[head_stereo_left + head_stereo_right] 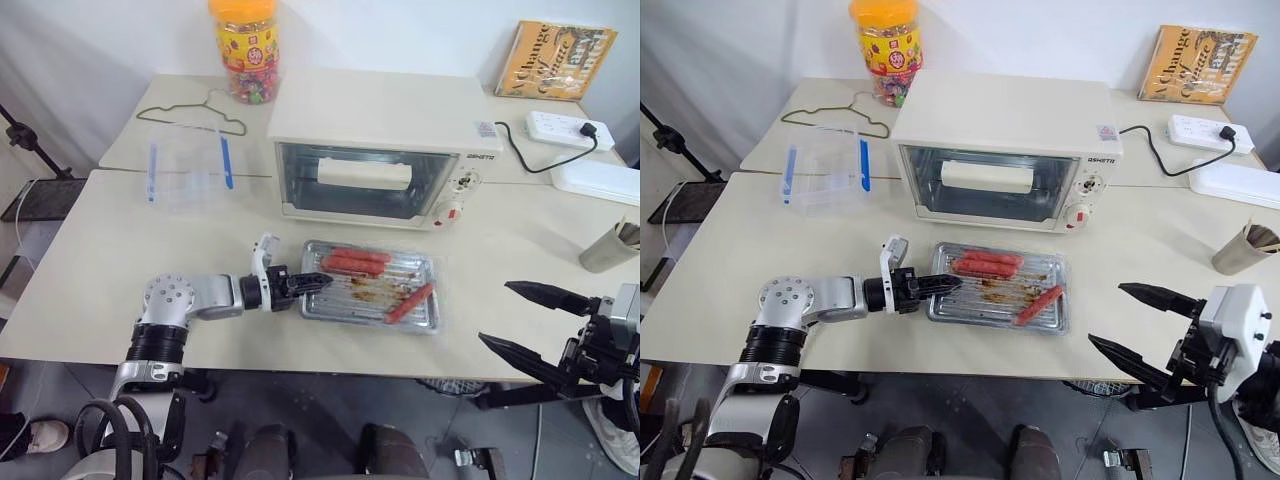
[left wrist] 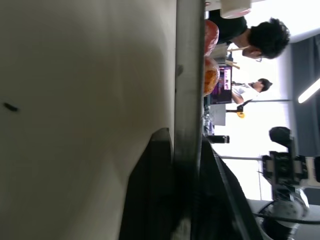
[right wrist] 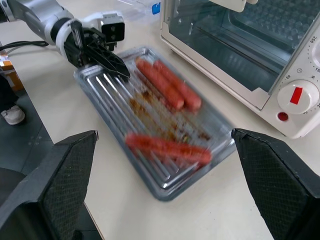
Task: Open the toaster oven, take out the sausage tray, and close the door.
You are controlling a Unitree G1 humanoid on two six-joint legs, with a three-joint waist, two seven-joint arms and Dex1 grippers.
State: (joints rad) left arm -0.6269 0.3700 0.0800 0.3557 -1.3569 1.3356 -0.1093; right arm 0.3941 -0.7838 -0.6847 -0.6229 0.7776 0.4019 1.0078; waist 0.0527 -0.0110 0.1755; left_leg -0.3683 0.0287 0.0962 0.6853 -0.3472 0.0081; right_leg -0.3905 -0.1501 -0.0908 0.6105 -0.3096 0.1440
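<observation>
The cream toaster oven (image 1: 375,110) stands at mid-table with its glass door (image 1: 300,185) closed and the bar handle (image 1: 365,173) level. The silver sausage tray (image 1: 345,305) lies on the table just in front of it, holding three sausages (image 1: 355,262). My left gripper (image 1: 318,282) reaches in level from the left to the tray's left edge. In the left wrist view the tray's rim (image 2: 187,100) runs between its fingers (image 2: 150,200), which sit tight on both sides. Off the table's front right corner my right gripper (image 1: 495,312) hangs open and holds nothing.
A clear plastic box with blue latches (image 1: 188,165), a wire hanger (image 1: 190,115) and a candy jar (image 1: 245,48) are at the back left. A power strip (image 1: 565,128), a book (image 1: 555,60) and a cup (image 1: 610,248) are on the right. People (image 2: 260,37) are in the background.
</observation>
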